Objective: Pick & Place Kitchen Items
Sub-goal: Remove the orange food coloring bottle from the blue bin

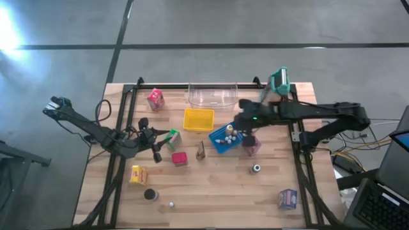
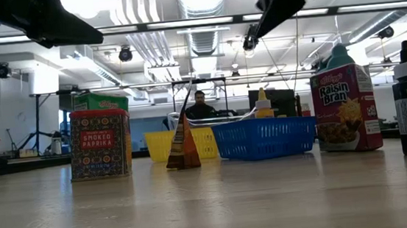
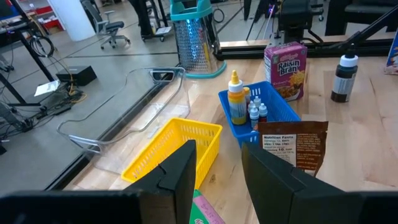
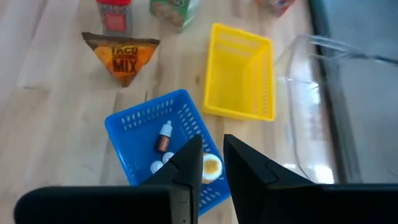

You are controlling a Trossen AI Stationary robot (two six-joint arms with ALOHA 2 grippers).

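Note:
My right gripper (image 4: 212,163) hangs over the blue basket (image 1: 225,138), fingers pointing down and a narrow gap apart, with nothing between them. In the basket (image 4: 134,134) lie small white-capped bottles. My left gripper (image 3: 219,168) stands open above the table's left half, and the green carton (image 1: 173,138) stands just under and ahead of its fingers. I see the carton's top (image 3: 204,211) and one side. A red carton (image 1: 179,158), a brown pouch (image 1: 200,151) and the empty yellow basket (image 1: 199,119) sit around it.
Loose on the table: a pink carton (image 1: 155,99), yellow carton (image 1: 138,174), dark disc (image 1: 151,194), white ball (image 1: 171,205), small bottle (image 1: 256,168), purple carton (image 1: 287,199), raisin bran carton (image 1: 254,147). A clear tray (image 1: 212,96) and a teal-topped grater (image 1: 279,82) stand at the far edge.

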